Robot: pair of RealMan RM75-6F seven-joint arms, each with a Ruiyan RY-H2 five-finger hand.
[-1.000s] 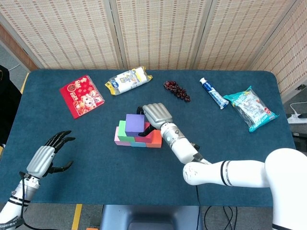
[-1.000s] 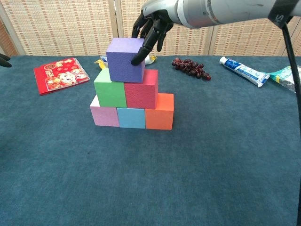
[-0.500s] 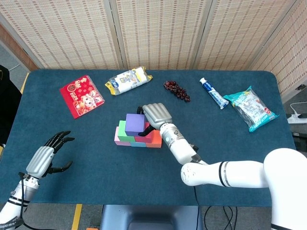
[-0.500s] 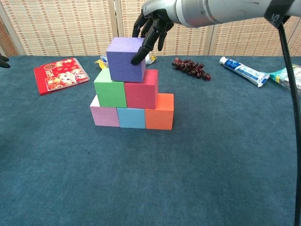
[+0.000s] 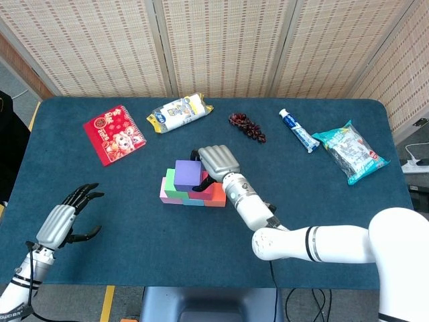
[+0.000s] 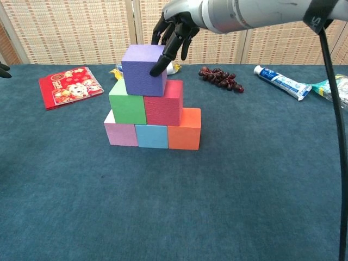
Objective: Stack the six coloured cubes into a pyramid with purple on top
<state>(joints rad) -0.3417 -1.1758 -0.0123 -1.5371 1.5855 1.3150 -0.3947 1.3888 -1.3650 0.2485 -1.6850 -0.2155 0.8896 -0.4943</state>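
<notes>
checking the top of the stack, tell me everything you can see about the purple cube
The purple cube looks like matte foam with a slightly grainy face and clean edges. It sits upright at the top of the pyramid, resting across the green cube and the red cube, with a slight twist relative to them. The right hand reaches to it from the right, one dark fingertip pressing its right front edge.

Lab-like test setup: blue-covered table (image 5: 322, 201), woven screen panels (image 5: 221, 47) behind.

Top cube (image 6: 143, 70) on two cubes (image 6: 145, 103), those on three (image 6: 152, 129).
</notes>
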